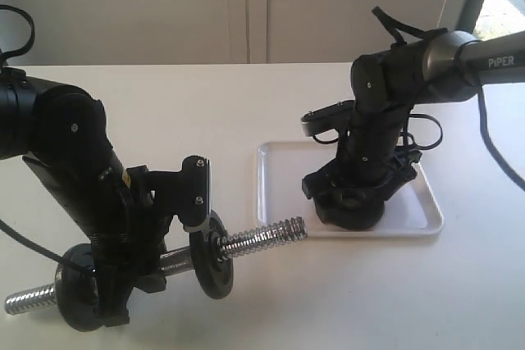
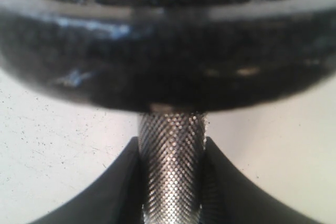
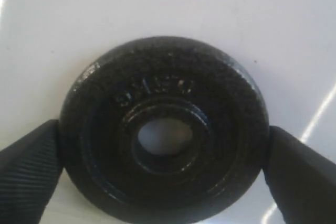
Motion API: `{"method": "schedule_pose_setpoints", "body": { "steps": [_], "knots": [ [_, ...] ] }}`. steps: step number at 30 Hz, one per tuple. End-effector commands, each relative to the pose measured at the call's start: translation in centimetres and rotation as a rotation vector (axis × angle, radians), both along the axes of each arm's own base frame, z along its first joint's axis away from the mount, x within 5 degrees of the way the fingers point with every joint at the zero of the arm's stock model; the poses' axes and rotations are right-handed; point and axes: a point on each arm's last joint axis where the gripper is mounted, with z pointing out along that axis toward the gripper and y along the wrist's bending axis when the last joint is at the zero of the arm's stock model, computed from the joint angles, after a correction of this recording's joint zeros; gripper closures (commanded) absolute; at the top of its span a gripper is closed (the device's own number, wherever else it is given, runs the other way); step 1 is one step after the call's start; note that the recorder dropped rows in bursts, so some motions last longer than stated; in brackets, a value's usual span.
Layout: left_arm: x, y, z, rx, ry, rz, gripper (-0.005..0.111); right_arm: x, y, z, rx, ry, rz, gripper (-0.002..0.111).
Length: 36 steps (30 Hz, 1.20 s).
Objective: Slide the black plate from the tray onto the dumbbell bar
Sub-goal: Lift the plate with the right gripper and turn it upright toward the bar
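The dumbbell bar (image 1: 271, 237) is held level just above the table, its bare threaded end pointing at the tray (image 1: 279, 178). My left gripper (image 1: 168, 261) is shut on its knurled middle (image 2: 172, 150), between two black discs (image 1: 212, 256) (image 1: 78, 284). One of those discs (image 2: 157, 51) fills the left wrist view just beyond the fingers (image 2: 105, 198). The black plate (image 1: 353, 209) lies flat on the tray. My right gripper (image 1: 354, 193) sits over it, one finger (image 3: 31, 177) pressed against each side of the plate's rim (image 3: 157, 72). No star nut shows.
The white table (image 1: 459, 301) carries the tray to the right of the middle. The bar's other threaded end (image 1: 29, 299) sticks out towards the front left. The right arm (image 1: 443, 59) reaches in from the upper right. A pale wall stands behind.
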Motion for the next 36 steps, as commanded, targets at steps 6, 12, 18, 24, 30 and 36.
{"method": "schedule_pose_setpoints", "body": {
  "steps": [6, 12, 18, 24, 30, 36],
  "knots": [
    [-0.2, -0.4, 2.1, -0.084, -0.043, 0.022, 0.107, -0.9, -0.7, 7.3, 0.030, -0.179, 0.017, 0.108],
    [-0.2, -0.4, 2.1, -0.084, -0.043, 0.022, 0.107, -1.7, -1.1, 10.6, 0.061, -0.259, 0.016, 0.108],
    [-0.2, -0.4, 2.1, -0.084, -0.043, 0.022, 0.107, -2.4, -1.3, 11.9, 0.067, -0.275, 0.013, 0.108],
    [-0.2, -0.4, 2.1, -0.084, -0.043, 0.022, 0.107, -2.9, -2.2, 13.1, 0.087, -0.271, 0.013, 0.108],
    [-0.2, -0.4, 2.1, -0.084, -0.043, 0.022, 0.107, -3.3, -3.3, 14.1, 0.270, -0.201, 0.022, 0.108],
    [-0.2, -0.4, 2.1, -0.084, -0.043, 0.022, 0.107, -3.4, -5.4, 14.0, 0.560, -0.121, 0.055, 0.108]
  ]
}}
